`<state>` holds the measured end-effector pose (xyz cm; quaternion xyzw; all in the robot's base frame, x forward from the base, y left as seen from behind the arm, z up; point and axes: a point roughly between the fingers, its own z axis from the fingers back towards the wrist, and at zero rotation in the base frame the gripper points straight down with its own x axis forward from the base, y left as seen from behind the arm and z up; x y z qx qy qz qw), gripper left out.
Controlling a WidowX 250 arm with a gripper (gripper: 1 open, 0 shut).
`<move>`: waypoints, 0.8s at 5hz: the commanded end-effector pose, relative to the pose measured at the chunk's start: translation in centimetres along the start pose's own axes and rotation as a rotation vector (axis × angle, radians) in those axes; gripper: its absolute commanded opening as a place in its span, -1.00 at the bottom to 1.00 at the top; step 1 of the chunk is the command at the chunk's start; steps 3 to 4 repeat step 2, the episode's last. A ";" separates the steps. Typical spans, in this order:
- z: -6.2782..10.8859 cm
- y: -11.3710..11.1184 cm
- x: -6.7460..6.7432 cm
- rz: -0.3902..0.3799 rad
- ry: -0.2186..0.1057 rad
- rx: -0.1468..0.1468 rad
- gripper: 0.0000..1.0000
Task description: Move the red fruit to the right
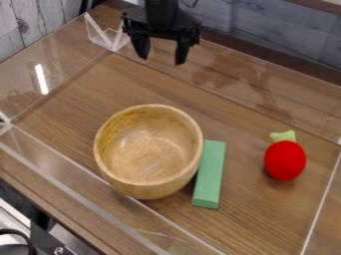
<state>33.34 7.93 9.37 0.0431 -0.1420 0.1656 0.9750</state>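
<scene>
The red fruit [284, 158] is a small rounded bright red toy with a green leafy stem on top. It lies on the wooden table near the right wall of the clear enclosure. My gripper [160, 49] hangs at the back of the table, far from the fruit, up and to its left. Its two black fingers point down, spread apart, with nothing between them.
A wooden bowl [148, 149] sits left of centre, empty. A flat green rectangular block [210, 172] lies just right of the bowl, between it and the fruit. Clear plastic walls [54, 80] ring the table.
</scene>
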 end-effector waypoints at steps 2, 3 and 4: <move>2.5 0.1 3.0 -0.146 -0.063 -0.060 1.00; 2.5 0.1 3.0 -0.146 -0.063 -0.060 1.00; 2.5 0.1 3.0 -0.146 -0.063 -0.060 1.00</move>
